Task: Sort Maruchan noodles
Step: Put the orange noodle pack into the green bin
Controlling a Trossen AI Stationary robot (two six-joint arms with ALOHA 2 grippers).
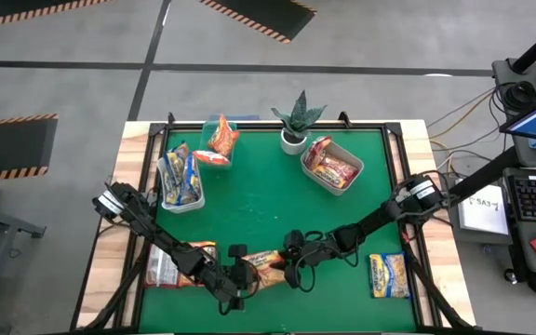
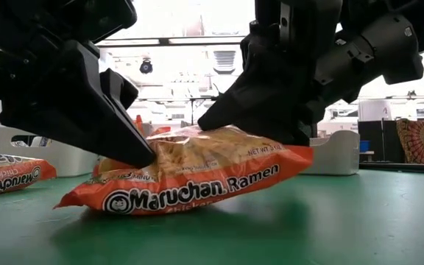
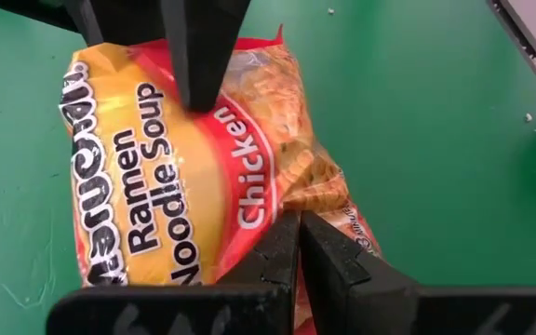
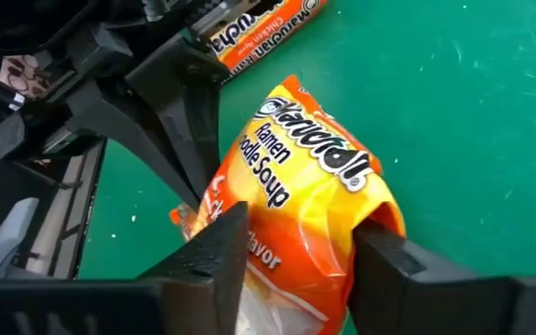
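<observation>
1. Table (image 1: 268,200): we record a green work surface in a wooden frame; both arms reach in over its left and right sides.

2. Bins: we count 3 along the far side. The grey bin (image 1: 180,183) at far left holds yellow-and-blue packets. The clear-teal bin (image 1: 220,141) beside it holds an orange packet. The white bin (image 1: 333,166) at far right holds red packets.

3. Plant (image 1: 296,119): a small potted plant stands between the clear-teal and white bins.

4. Left gripper (image 1: 246,280): near the front edge, left of centre. We see its fingers (image 3: 282,261) closed together, pinching 1 end of the orange chicken packet (image 2: 190,177).

5. Right gripper (image 1: 291,265): just beside the left one, on the same packet. We see its 2 fingers (image 4: 221,247) straddling the packet's other end, touching both sides; whether the squeeze is firm we cannot tell.

6. Orange chicken packet: rests on the green surface at front centre, between the 2 grippers, its printed face up and one end raised slightly.

7. Loose packets: 1 yellow packet (image 1: 389,275) lies at front right, well apart from the grippers; 2 packets, 1 orange and 1 red with a whitish label, lie at front left, partly under the left arm.
</observation>
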